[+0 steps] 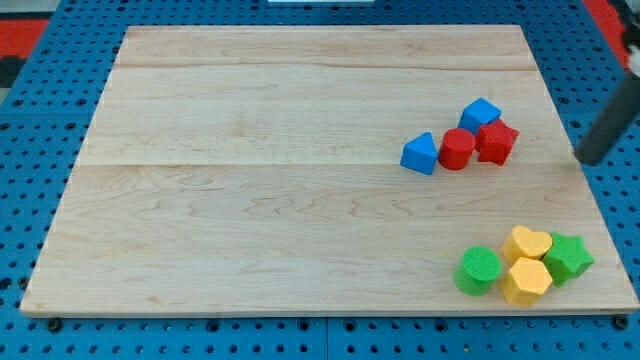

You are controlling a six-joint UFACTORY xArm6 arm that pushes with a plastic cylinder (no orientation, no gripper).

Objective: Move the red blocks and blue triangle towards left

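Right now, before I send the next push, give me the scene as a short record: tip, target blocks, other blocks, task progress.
tip: my tip is at the board's right edge, to the view's right of the upper cluster, touching no block
targets: blue triangle, red cylinder, red star block, in a row, close together
neighbour: blue cube just above the two red blocks
other cluster: green cylinder, yellow heart, yellow hexagon, green star, at the view's bottom right
progress: targets are on the wooden board's right half
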